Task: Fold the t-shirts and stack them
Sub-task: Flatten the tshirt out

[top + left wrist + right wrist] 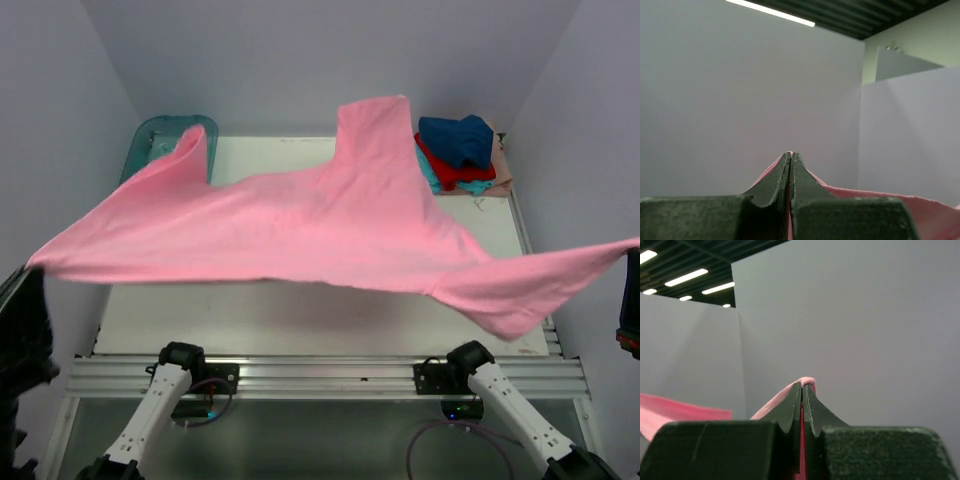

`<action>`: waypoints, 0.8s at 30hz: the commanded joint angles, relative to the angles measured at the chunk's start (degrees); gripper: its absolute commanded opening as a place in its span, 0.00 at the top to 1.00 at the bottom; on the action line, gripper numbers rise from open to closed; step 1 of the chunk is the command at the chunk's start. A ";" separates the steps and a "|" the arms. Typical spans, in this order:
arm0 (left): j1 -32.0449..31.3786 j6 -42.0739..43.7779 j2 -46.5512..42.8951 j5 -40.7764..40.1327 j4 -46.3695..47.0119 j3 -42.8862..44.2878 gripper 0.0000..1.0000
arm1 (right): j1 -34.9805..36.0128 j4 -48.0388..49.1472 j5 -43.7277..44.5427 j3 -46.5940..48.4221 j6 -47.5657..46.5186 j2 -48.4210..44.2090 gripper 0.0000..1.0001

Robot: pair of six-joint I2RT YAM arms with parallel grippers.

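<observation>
A pink t-shirt (320,225) hangs spread wide in the air above the white table (300,320), its sleeves pointing toward the back. My left gripper (32,268) is shut on its far left corner, and my right gripper (632,250) is shut on its far right corner. In the left wrist view the left gripper (790,155) pinches pink cloth (880,197) between closed jaws. The right wrist view shows the right gripper (802,386) closed the same way, with a pink fold over its tips and more cloth (670,410) at the left.
At the back right corner lies a pile of t-shirts: navy (458,140) on top, then red (450,172), teal (432,178) and pale peach (500,170). A translucent teal tub (160,135) stands at the back left. Grey walls enclose the table on three sides.
</observation>
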 commanded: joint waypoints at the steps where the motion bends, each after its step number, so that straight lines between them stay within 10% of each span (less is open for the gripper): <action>1: 0.20 -3.18 -1.65 2.82 -2.88 2.64 1.00 | -0.82 -4.65 -4.37 2.08 3.69 0.70 1.00; 9: 0.20 1.47 8.08 -7.09 0.29 1.25 1.00 | -2.14 -0.33 11.08 8.33 6.17 13.77 1.00; 24: 0.99 -9.33 44.54 -23.19 17.51 -37.96 1.00 | -5.12 3.71 20.25 -8.91 8.36 58.23 1.00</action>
